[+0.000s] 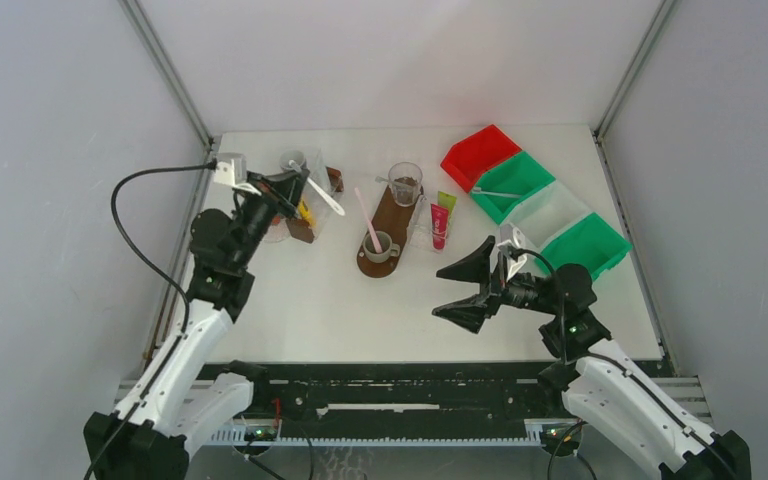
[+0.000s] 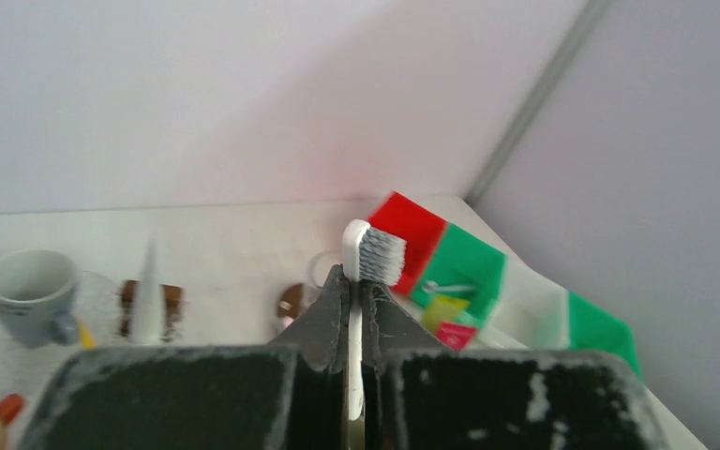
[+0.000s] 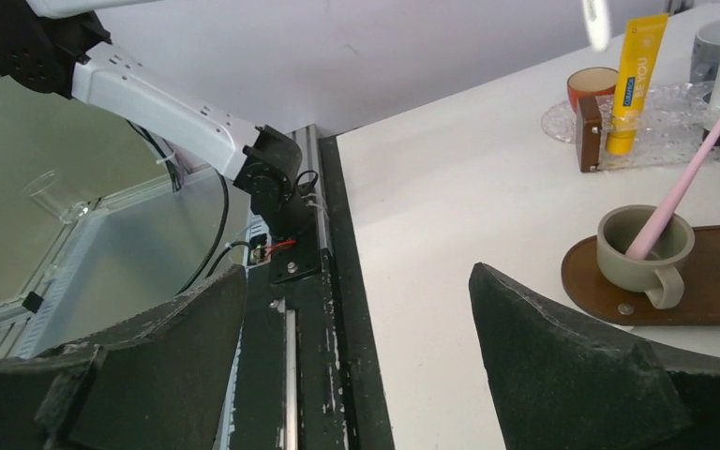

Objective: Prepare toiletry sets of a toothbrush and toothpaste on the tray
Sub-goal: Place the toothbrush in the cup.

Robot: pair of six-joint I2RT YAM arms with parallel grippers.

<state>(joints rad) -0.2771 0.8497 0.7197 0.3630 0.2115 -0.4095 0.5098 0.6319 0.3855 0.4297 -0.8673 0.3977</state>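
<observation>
The left arm reaches toward the table's far left, its left gripper (image 2: pixel 356 281) clamped on a white toothbrush (image 2: pixel 372 255), bristles up. The right arm bends low, its right gripper (image 1: pixel 465 290) spread wide and empty. The pink-red toothpaste (image 1: pixel 439 226) and lime green toothpaste (image 1: pixel 446 202) lie just right of the brown tray (image 1: pixel 388 210). An upright yellow tube (image 3: pixel 636 80) bears lettering ending "YOU".

Left arm (image 1: pixel 198 335) stretched up the frame's left side, left gripper (image 1: pixel 298 190) clamped on a toothbrush (image 1: pixel 326 199), right arm (image 1: pixel 622 395) at lower right, right gripper (image 1: pixel 465 288) spread wide, empty
</observation>
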